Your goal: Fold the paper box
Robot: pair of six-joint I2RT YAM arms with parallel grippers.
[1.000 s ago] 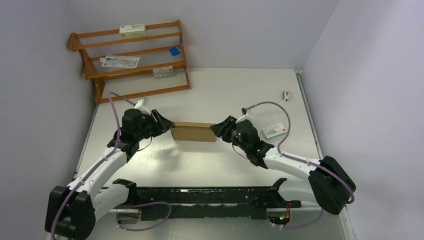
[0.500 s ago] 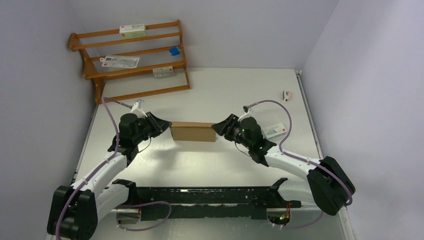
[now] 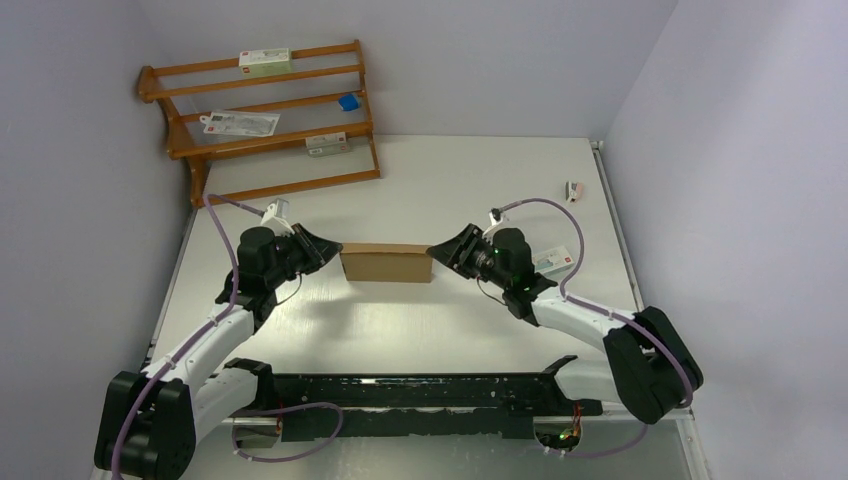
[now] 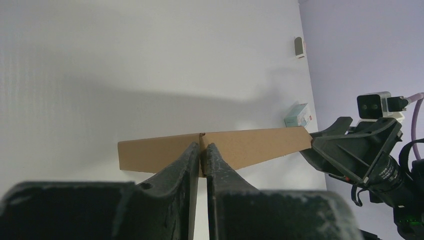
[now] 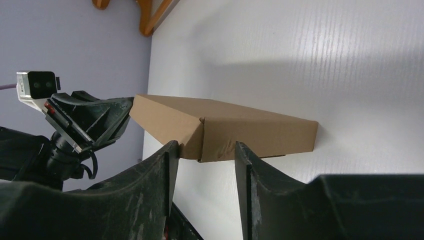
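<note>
There sat the paper box (image 3: 385, 264), a shallow brown slab in the middle of the bench (image 3: 470, 180), lying left to right between the two arms. The left jaws were pinched shut on its left end, a thin edge of cardboard caught between them with barely a sliver of gap. On the right, the right jaws stood apart, straddling the box's right end corner. Whether their tips touched the cardboard, I could not tell.
</note>
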